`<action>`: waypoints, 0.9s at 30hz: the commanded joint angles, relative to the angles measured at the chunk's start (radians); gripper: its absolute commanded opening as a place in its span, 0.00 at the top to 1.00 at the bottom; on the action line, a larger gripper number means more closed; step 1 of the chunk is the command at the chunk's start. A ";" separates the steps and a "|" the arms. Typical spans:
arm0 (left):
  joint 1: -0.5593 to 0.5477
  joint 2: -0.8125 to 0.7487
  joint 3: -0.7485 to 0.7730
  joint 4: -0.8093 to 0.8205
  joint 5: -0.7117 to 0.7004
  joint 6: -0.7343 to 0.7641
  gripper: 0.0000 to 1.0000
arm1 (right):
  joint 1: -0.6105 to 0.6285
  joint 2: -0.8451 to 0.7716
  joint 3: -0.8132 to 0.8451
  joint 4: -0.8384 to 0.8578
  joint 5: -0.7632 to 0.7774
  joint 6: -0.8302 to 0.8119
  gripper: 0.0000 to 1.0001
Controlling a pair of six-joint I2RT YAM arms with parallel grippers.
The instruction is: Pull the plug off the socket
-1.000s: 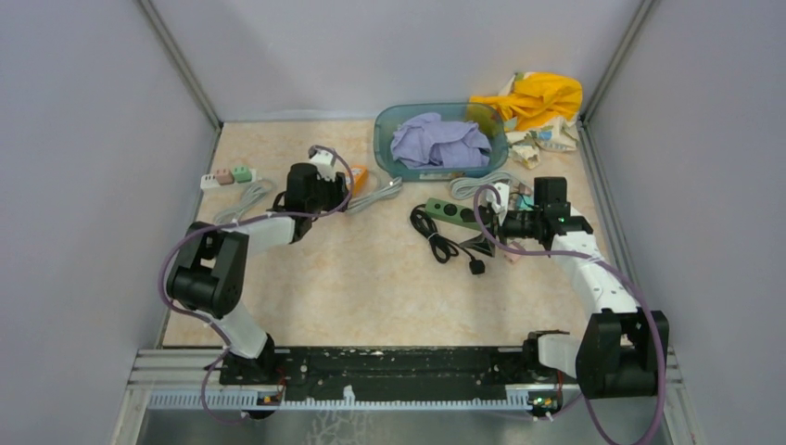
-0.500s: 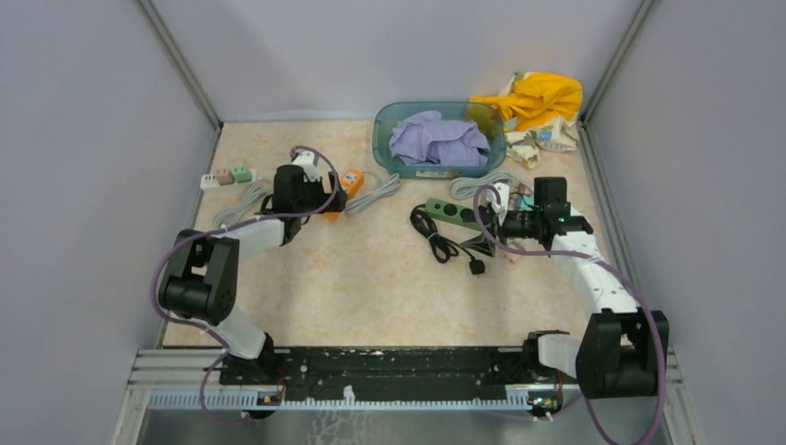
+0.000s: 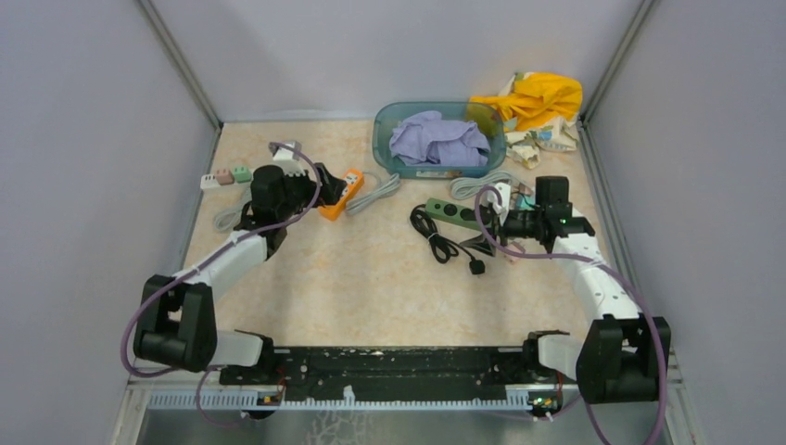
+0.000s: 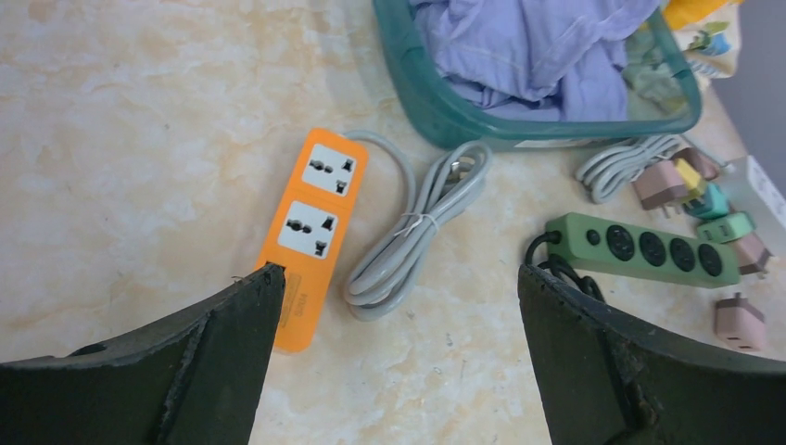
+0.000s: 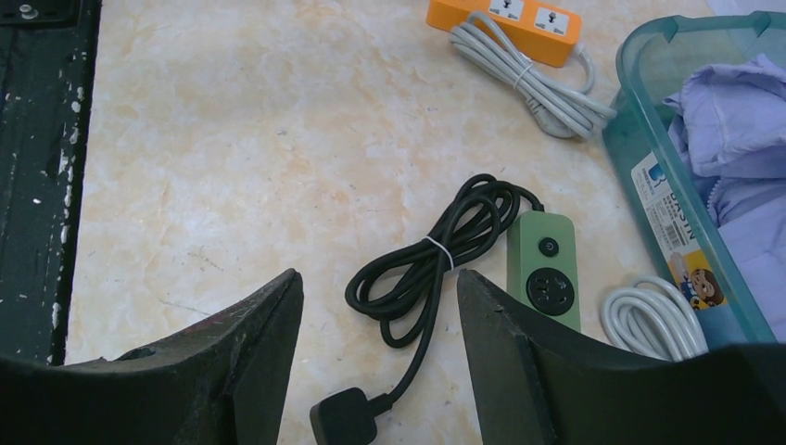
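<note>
Our left arm (image 3: 232,255) has swung left. The left gripper (image 4: 397,273) gapes wide and empty over the orange strip (image 4: 310,236). Our right gripper (image 5: 378,275) gapes empty above the black cord (image 5: 436,255). The plugs (image 3: 232,173) sit in the white strip (image 3: 209,182), far left.

An orange power strip (image 4: 310,239), green power strip (image 4: 644,250) and teal basket (image 4: 408,76) of lilac cloth (image 4: 542,42) sit on beige marbled tabletop (image 4: 139,139).

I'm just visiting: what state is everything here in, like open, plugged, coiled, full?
Left gripper, open, empty.
Right gripper, open, empty.
Orange power strip, both sockets empty.
Grey cable, bundled with a tie.
Green power strip, visible sockets empty.
Black cable, coiled and tied; its plug lies loose.
Basket, holding purple cloth.
White strip, pink and green adapters on it; seating too small to tell.
</note>
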State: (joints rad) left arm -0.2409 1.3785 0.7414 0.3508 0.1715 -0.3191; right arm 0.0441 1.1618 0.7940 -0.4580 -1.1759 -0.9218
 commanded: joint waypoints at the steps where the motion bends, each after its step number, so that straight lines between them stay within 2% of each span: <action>1: 0.009 -0.078 0.002 -0.026 0.077 -0.040 0.00 | 0.009 -0.033 0.069 0.016 -0.040 0.005 0.38; 9: 0.011 -0.157 0.051 -0.087 0.186 -0.085 0.00 | 0.010 -0.031 0.129 -0.043 -0.005 0.040 0.37; 13: 0.012 -0.180 0.110 -0.176 0.207 -0.064 0.00 | 0.010 -0.033 0.155 0.022 0.020 0.195 0.37; 18: 0.013 -0.210 0.157 -0.305 0.198 0.024 0.00 | 0.011 -0.020 0.159 0.189 0.079 0.468 0.36; 27: 0.013 -0.251 0.153 -0.447 0.148 0.188 0.00 | 0.005 0.028 0.147 0.321 0.187 0.755 0.35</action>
State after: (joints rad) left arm -0.2337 1.1572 0.8745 -0.0078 0.3454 -0.2348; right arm 0.0437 1.1862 0.9131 -0.2596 -1.0554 -0.3576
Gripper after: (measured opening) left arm 0.998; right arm 0.642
